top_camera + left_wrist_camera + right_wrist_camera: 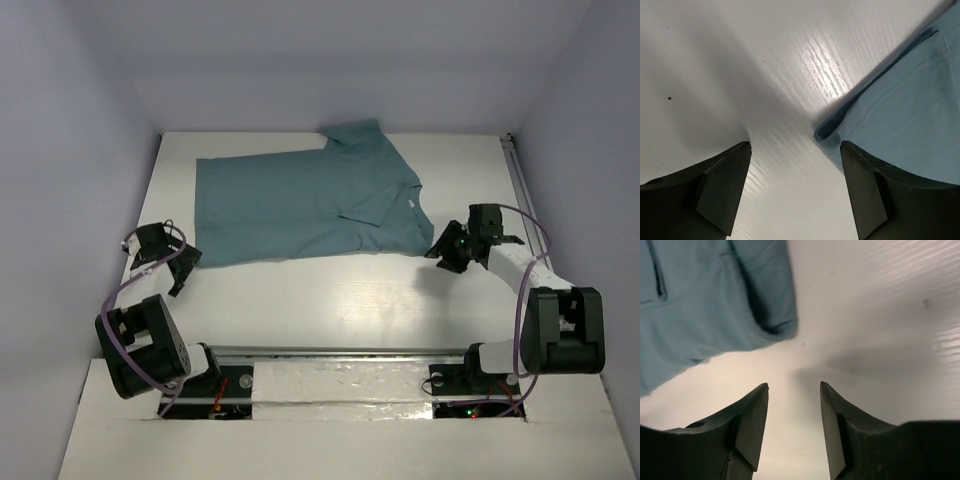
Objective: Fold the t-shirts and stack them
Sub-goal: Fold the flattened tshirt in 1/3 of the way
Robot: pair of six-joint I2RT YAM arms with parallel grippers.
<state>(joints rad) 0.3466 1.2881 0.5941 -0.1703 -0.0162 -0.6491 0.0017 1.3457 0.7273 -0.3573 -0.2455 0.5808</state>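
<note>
One teal-blue t-shirt (310, 205) lies flat on the white table (330, 295), collar end to the right, with one sleeve folded over the body and the other sticking out toward the back. My left gripper (185, 272) hovers just off the shirt's near-left corner, open. In the left wrist view that hem corner (900, 115) lies beside the right finger (865, 190), and nothing sits between the jaws of the left gripper (795, 146). My right gripper (443, 256) stands open just off the shirt's near-right corner. In the right wrist view the shirt's edge (705, 305) lies ahead and left of the empty right gripper (794, 385).
Pale walls enclose the table on the left, back and right. A metal rail (340, 352) runs along the near edge in front of the arm bases, and another strip (517, 180) runs along the right edge.
</note>
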